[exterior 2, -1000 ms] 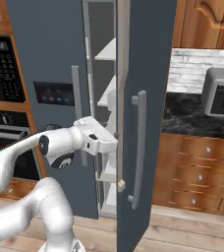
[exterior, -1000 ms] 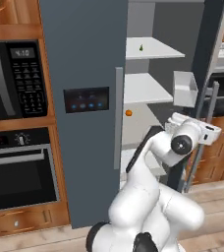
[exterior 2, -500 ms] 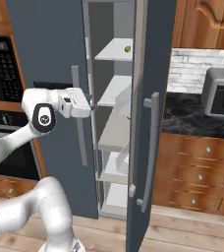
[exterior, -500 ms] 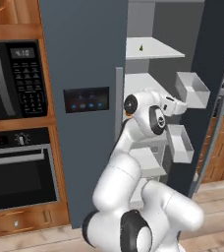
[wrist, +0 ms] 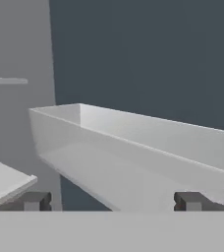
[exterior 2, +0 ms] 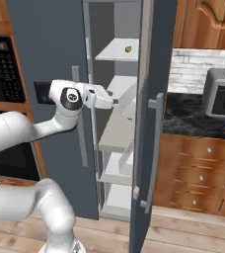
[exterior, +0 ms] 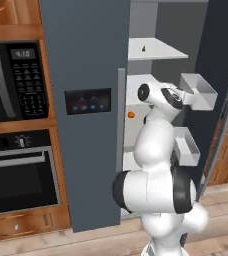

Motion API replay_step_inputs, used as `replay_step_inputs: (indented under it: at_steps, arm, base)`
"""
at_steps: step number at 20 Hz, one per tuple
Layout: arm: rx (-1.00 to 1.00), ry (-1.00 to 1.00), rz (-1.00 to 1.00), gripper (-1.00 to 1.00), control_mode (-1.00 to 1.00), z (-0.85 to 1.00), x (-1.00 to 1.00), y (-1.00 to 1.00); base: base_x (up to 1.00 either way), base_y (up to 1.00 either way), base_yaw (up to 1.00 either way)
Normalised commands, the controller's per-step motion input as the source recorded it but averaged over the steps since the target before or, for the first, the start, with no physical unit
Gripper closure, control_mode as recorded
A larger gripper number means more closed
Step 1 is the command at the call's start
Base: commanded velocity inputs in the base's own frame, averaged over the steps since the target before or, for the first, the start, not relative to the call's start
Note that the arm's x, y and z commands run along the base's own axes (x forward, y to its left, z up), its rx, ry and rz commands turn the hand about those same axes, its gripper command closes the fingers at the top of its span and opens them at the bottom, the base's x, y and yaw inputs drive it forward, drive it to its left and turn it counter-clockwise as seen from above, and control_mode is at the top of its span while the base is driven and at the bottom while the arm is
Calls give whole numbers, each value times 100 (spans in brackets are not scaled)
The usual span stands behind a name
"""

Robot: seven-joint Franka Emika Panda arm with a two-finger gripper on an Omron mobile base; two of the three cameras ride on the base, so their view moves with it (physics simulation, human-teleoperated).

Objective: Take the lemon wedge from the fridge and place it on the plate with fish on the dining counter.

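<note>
since a moment ago the arm has swung its hand deeper into the open fridge (exterior: pixel 86 60), and the right door stands wider than before. on the left, the black microwave (exterior: pixel 13 80) and the wall oven (exterior: pixel 18 175) sit in their wood cabinets, then comes the shut left door with its black panel (exterior: pixel 88 101) of blue lights. moving right, the gripper (exterior 2: pixel 115 102) reaches in at middle-shelf height; in the hand view its two dark fingertips (wrist: pixel 34 201) stand well apart with nothing between them, facing a white door bin (wrist: pixel 133 152) on the inside of the open door. the lemon wedge (exterior: pixel 144 48) lies on the top white shelf (exterior: pixel 158 50), above the hand and apart from it, also seen from the right base view (exterior 2: pixel 128 49). a small orange fruit (exterior: pixel 131 114) rests lower, beside the arm. far right, a grey microwave (exterior 2: pixel 223 99) sits on a dark counter (exterior 2: pixel 193 116).
</note>
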Motion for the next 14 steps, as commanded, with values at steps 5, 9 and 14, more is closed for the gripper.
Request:
replay_step_inputs:
  at_steps: [5, 9, 14]
  arm:
    - [3, 11, -7, -100, -100, -12, 3, -100]
    - [11, 3, -6, -100, -100, -1, -46, -81]
    - [0, 0, 9, -100, -100, 73, -88, 85]
  base:
    - [0, 0, 0]
    - [0, 0, 0]
    - [0, 0, 0]
